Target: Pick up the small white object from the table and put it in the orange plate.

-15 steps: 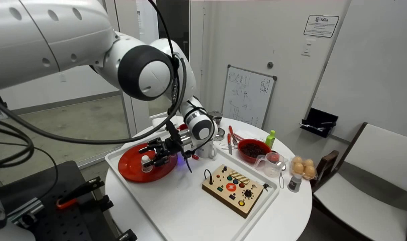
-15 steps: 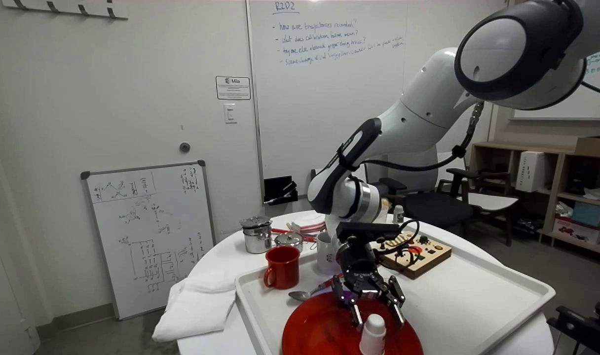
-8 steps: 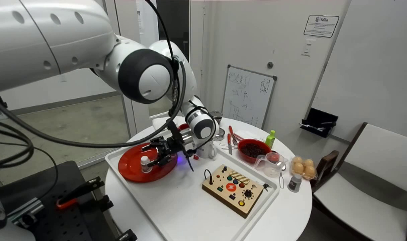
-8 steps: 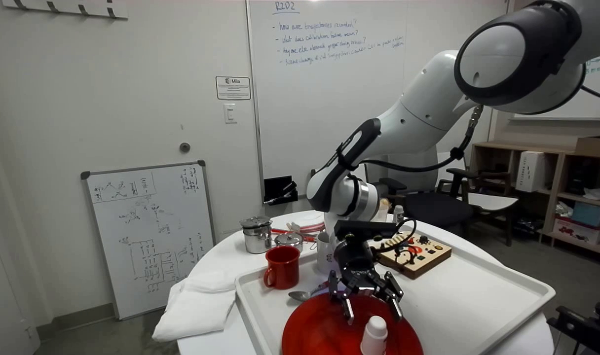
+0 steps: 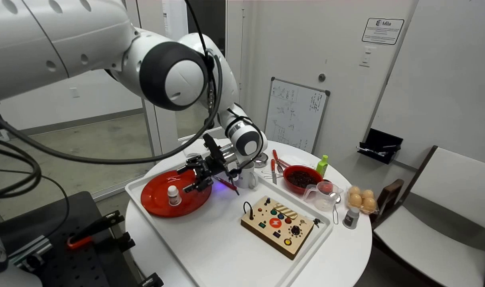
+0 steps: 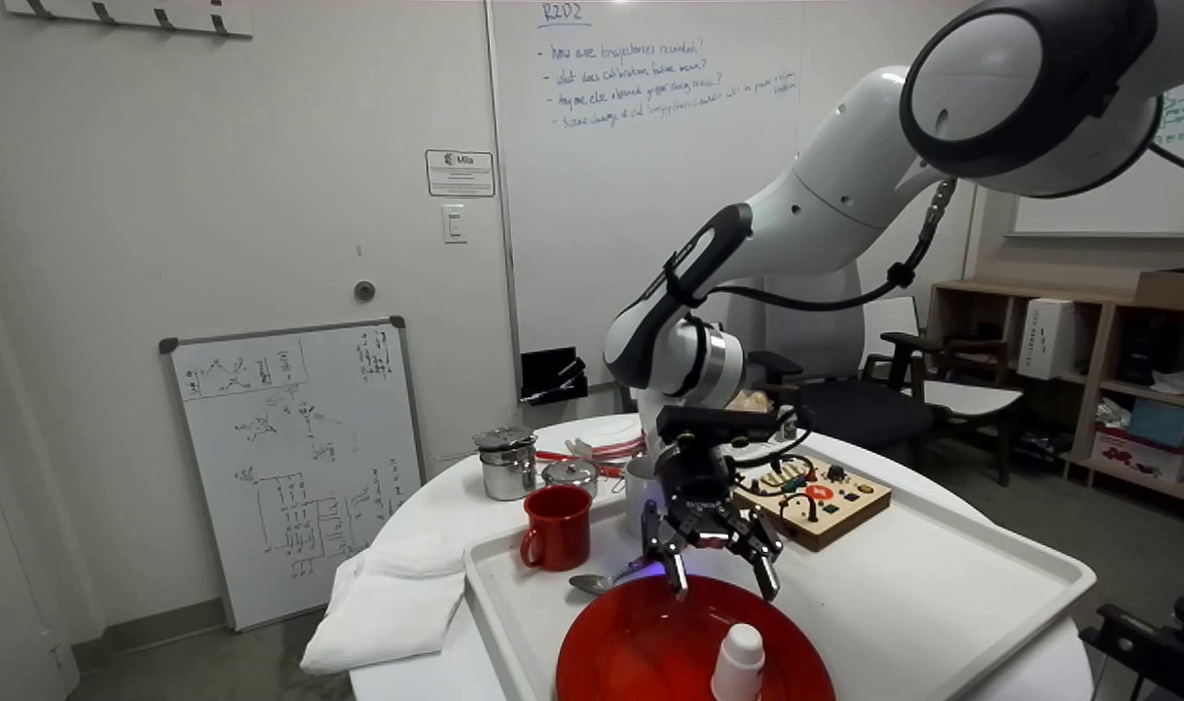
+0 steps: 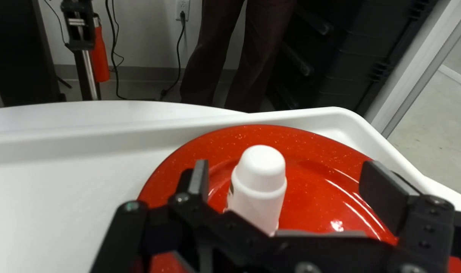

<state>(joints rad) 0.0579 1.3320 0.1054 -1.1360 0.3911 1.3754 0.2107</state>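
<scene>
The small white object is a little white bottle with a rounded cap. It stands upright on the round red-orange plate, and both also show in an exterior view, the bottle in front on the plate. My gripper is open and empty, over the plate's inner edge and apart from the bottle; it also shows in an exterior view. In the wrist view the bottle appears between the spread fingers, nearer the left one, beyond them on the plate. Its base is hidden there.
The plate lies on a white tray with a tan button board, a white mug, a red mug and a spoon. A red bowl and measuring jug stand behind the tray.
My gripper has backed away from the white bottle and risen, toward the white mug. The fingers stay open. The bottle and plate look essentially unmoved.
</scene>
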